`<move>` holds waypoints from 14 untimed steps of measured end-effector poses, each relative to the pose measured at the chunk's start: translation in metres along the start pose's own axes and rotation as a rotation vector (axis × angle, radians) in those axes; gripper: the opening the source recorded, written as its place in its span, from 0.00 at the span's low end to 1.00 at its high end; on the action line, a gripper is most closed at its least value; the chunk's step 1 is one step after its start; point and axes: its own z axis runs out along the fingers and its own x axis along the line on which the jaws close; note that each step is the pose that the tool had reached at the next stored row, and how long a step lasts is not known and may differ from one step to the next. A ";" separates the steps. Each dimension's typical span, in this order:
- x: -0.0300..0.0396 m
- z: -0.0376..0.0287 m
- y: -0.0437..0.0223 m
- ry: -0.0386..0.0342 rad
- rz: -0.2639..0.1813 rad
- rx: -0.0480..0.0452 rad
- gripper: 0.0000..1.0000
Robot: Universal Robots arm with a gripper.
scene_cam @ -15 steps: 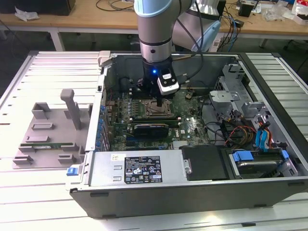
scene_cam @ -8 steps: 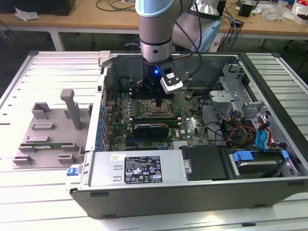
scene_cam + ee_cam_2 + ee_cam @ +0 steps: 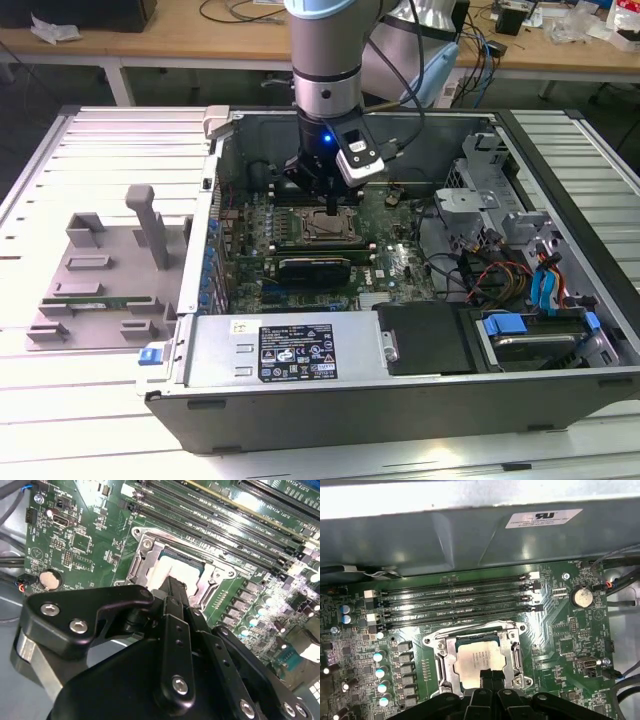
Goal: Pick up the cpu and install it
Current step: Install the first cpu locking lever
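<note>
One arm reached down into the open computer case (image 3: 400, 400), and its gripper (image 3: 331, 205) hung directly over the socket (image 3: 318, 226) in the middle of the motherboard (image 3: 400, 262). In the first wrist view the cpu (image 3: 479, 658) lay flat inside the socket's metal frame (image 3: 441, 666), its silver top facing up and its edges square to the frame. The black fingertips (image 3: 490, 676) met in a narrow point at the near edge of the chip; whether they touched it could not be told. In the second wrist view the fingers (image 3: 176, 625) ran down as a single closed blade toward the bright top of the cpu (image 3: 167, 572), with no gap visible between them, so the gripper looked closed with nothing held between its fingers.

Four long memory slots (image 3: 455, 605) ran parallel just beyond the socket, toward the case's wall. A round coin battery (image 3: 581, 597) sat on the board off to one side of the slots. In the exterior view, a grey fixture tray (image 3: 95, 290) rested on the slatted table (image 3: 60, 400) to the exterior view's left of the case, well apart from the gripper. The power supply (image 3: 290, 350) lay along the case's near side.
</note>
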 end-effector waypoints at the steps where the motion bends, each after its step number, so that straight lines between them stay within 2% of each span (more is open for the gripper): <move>1: -0.0001 0.0000 0.0000 0.0009 0.000 0.0001 0.11; 3: 0.0001 0.0000 -0.0001 0.0119 0.000 0.0020 0.11; 4: 0.0000 0.0001 -0.0001 0.0149 0.000 0.0022 0.11; 8: -0.0018 0.0009 0.0002 0.0153 -0.066 -0.0042 0.11; 9: -0.0018 0.0008 0.0002 0.0151 -0.082 -0.0014 0.11; 10: -0.0020 0.0003 0.0001 0.0150 -0.087 0.0011 0.11; 14: -0.0023 -0.0026 -0.0002 0.0149 -0.098 0.0000 0.11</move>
